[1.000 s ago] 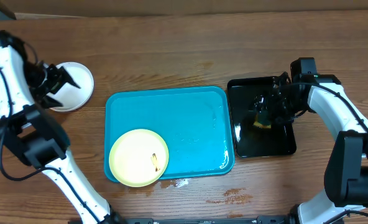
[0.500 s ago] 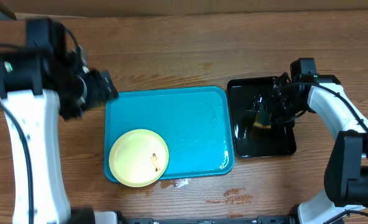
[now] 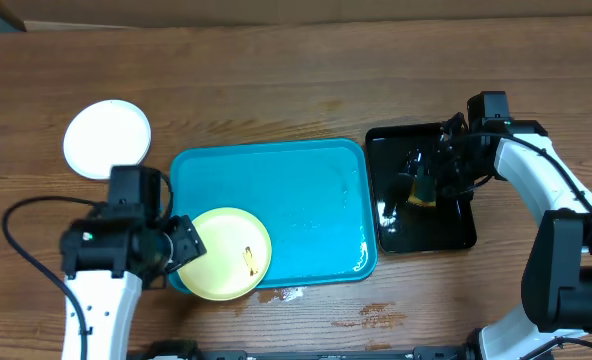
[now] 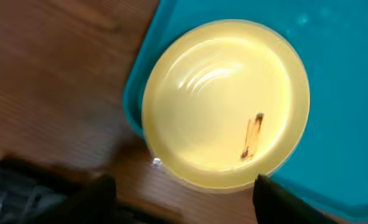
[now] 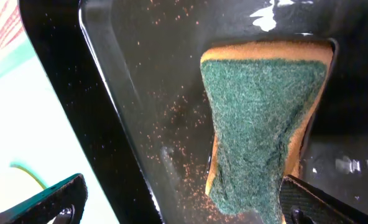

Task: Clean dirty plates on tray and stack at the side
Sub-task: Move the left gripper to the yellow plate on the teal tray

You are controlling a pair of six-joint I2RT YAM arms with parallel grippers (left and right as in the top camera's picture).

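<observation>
Now lining up L gripper [image 3: 183, 250] on dirty yellow plate [image 4: 215, 93], R gripper [image 3: 428, 182] hanging over sponge [image 5: 262, 118]

L gripper is hovering at lower left of overhead frame, just beside the yellow plate's left edge, jaws wide, holding nothing. In wrist view its fingers [image 4: 100, 196] are showing far apart at bottom edge w/ plate rim between them. Plate is sitting in lower-left corner of the turquoise tray [image 3: 306, 190], tight against tray rim, w/ a dark smudge [image 4: 252, 137] right of plate centre. White plate [image 3: 107, 139] is lying on the table [image 3: 276, 80] at upper left, well apart from tray. Prob the stack spot; can't tell if one plate or two there.

R gripper is hanging over the black tray [image 5: 140, 93] at right of frame, jaws wide, nothing pinched. Sponge is lying under it, green face toward cam, nearer one finger.

Doing it well, imo:
- L should be pinching plate rim on the side nearest it, away from smudge, leaving scrub area free.
- Tray rim is crowding that edge, so go w/ a shallow angle + slow close, else a finger risks catching tray lip & dragging tray.
- R should be closing across sponge's narrow width, centred, before heading over.
- Plate looks like slick plastic, so a firm rim grip is needed.
</observation>
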